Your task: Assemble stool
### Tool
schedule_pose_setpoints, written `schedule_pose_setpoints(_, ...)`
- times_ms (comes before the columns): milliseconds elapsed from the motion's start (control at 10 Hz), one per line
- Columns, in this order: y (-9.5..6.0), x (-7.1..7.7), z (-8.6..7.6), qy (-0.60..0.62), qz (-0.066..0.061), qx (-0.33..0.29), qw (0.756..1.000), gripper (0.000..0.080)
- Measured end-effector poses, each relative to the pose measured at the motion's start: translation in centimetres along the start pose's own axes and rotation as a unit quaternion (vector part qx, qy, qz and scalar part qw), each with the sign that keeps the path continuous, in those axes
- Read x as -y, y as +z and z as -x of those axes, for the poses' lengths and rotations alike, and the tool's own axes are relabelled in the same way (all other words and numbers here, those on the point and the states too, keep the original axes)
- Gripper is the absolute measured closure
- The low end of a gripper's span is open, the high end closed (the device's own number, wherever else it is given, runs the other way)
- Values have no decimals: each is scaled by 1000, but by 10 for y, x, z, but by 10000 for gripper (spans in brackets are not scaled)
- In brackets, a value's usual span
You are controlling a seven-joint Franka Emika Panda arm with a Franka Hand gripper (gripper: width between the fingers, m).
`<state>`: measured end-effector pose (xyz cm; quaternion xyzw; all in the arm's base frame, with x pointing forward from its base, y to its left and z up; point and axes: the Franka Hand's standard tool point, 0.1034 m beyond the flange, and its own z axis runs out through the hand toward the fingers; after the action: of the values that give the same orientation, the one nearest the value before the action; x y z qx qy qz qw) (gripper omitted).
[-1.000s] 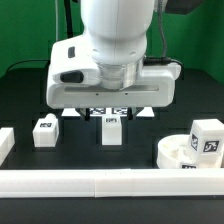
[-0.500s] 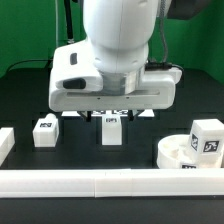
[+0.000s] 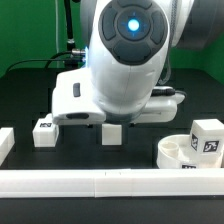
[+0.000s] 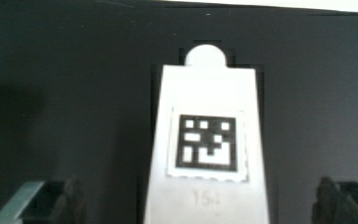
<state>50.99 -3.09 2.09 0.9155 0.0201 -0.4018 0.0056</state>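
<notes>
1. Three legs are seen in the exterior view. The middle leg (image 3: 111,133) lies on the black desk (image 3: 140,150) directly beneath the arm (image 3: 125,60), and its upper part is hidden by the arm's housing.
2. In the wrist view this leg is shown lengthwise, with a square tag (image 4: 204,140) on its face and a rounded peg (image 4: 208,55) at one end. All its long edges are clear of other parts.
3. The pincer (image 4: 186,200) is spread wide and nothing is gripped. Its fingers (image 4: 25,200) are placed one on each long side of the leg, apart from it, with a strip of bare desk left between each finger and the nearer edge.
4. The left leg (image 3: 43,133) is set well apart towards the exterior view's left, with open desk between it and the middle leg.
5. The round seat (image 3: 175,155) lies towards the exterior view's right, with bare desk between it and the middle leg. The third leg (image 3: 207,137) is seen upright at it; whether on it or just behind cannot be told.
6. A long white border bar (image 3: 100,183) runs along the front, closing off the desk's near edge.
7. A further white piece (image 3: 5,143) is cut off by the picture's left edge.
</notes>
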Motion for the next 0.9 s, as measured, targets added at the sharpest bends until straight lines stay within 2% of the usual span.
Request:
schedule_pose_setpoints(300, 15, 1, -5, 1, 1, 13, 1000, 150)
schedule_pose_setpoints(600, 11, -2, -4, 2, 0, 11, 1000, 176)
schedule_pose_setpoints(700, 9, -3, -4, 1, 0, 10, 1000, 354)
schedule_pose_setpoints(800, 9, -3, -4, 2, -1, 9, 1000, 461)
schedule_pose_setpoints(900, 9, -3, -4, 2, -1, 9, 1000, 461)
